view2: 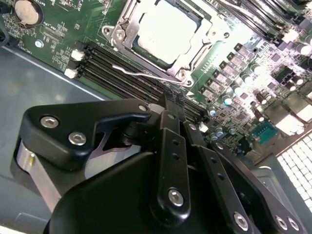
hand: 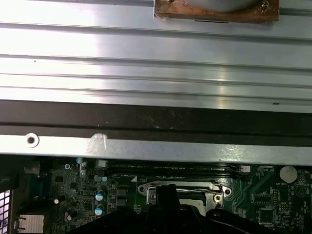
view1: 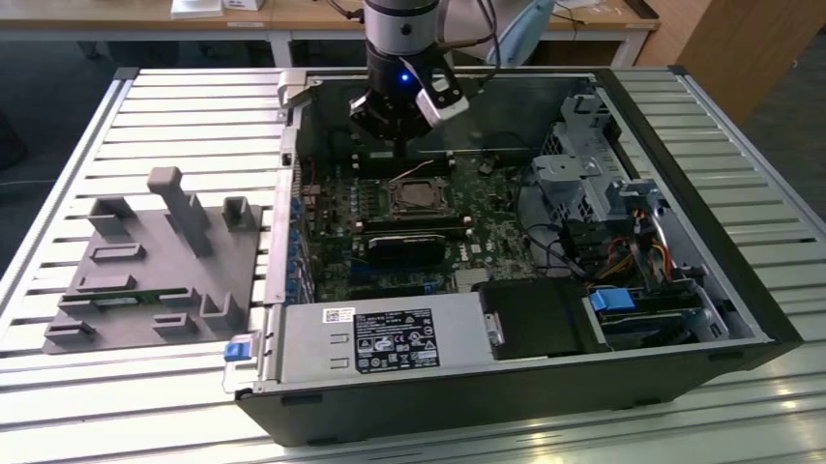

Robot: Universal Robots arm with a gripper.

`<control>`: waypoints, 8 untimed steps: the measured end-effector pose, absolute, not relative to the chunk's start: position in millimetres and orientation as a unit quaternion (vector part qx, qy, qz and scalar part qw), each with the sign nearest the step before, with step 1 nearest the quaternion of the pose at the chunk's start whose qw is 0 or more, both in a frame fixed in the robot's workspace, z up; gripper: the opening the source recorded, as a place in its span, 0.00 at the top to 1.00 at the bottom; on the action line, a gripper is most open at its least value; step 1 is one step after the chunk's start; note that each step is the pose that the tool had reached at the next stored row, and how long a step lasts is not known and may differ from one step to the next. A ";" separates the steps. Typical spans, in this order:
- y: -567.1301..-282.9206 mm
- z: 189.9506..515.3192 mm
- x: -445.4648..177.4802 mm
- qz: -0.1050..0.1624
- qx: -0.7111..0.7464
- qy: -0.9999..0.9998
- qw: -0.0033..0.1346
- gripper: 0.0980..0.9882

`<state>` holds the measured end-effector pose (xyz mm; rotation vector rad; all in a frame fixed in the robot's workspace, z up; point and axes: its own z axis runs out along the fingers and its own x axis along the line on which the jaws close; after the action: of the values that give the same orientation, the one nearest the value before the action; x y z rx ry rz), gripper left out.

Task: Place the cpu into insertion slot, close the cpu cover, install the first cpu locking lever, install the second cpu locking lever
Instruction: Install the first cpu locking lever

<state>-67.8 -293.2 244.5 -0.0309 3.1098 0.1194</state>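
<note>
The cpu (view2: 167,30) lies in the slot (view2: 127,45) under the cover (view2: 207,36). The pincer (view2: 171,100) hovers just beside it, fingers together, holding nothing. The thin wire lever (view2: 141,74) looks springy; hook its end.

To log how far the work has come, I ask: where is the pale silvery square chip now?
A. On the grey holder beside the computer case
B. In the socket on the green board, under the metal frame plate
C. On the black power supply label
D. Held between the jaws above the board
B: in the second wrist view the pale silvery square chip lies in the socket, with the silvery metal frame plate closed around it.
</note>
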 end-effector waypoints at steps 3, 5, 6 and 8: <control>-293.2 244.1 -67.3 0.038 -0.010 0.999 0.015 0.99; -293.2 243.2 -67.0 0.038 -0.010 0.999 0.015 0.99; -293.2 243.0 -67.0 0.038 -0.010 0.999 0.015 0.99; -293.2 242.7 -66.8 0.038 -0.010 0.999 0.015 0.99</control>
<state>-66.8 -293.2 242.7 -0.0312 3.1097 0.1196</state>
